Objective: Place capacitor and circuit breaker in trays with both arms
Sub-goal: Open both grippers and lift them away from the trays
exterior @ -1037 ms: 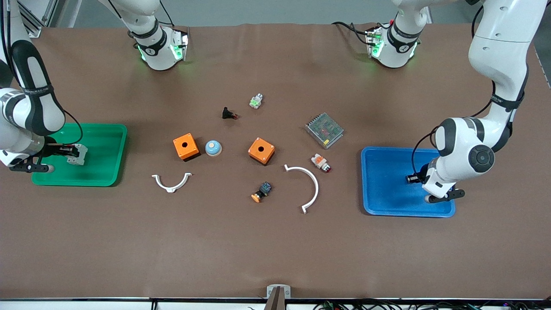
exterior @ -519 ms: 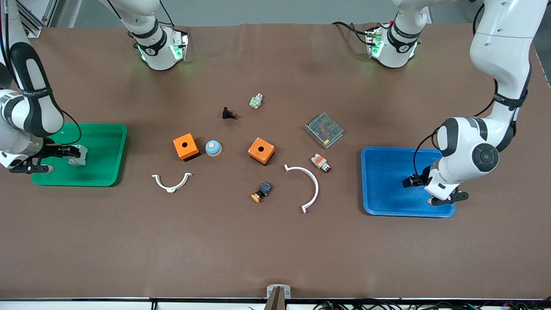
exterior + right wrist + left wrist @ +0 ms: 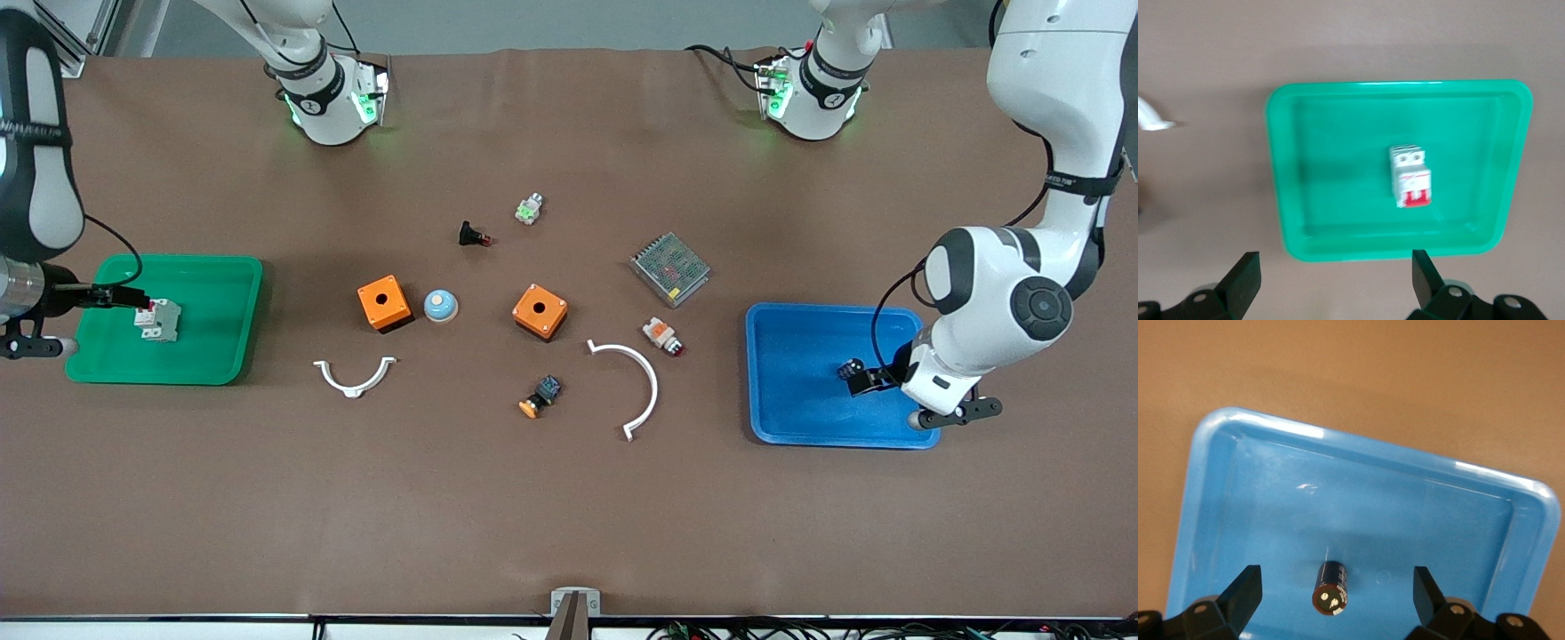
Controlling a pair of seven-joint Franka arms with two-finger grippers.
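The small black capacitor (image 3: 1330, 588) lies on its side in the blue tray (image 3: 800, 329), silvery-marked end showing. The white circuit breaker (image 3: 157, 319), its levers red, rests in the green tray (image 3: 213, 311).

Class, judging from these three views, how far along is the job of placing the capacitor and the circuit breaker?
Both placements look done: the capacitor lies in the blue tray, and the circuit breaker lies in the green tray. Nothing is in hand: the left gripper hangs open over the blue tray, and the right gripper is open above the green tray's edge. Apparently only pulling the arms away is left.
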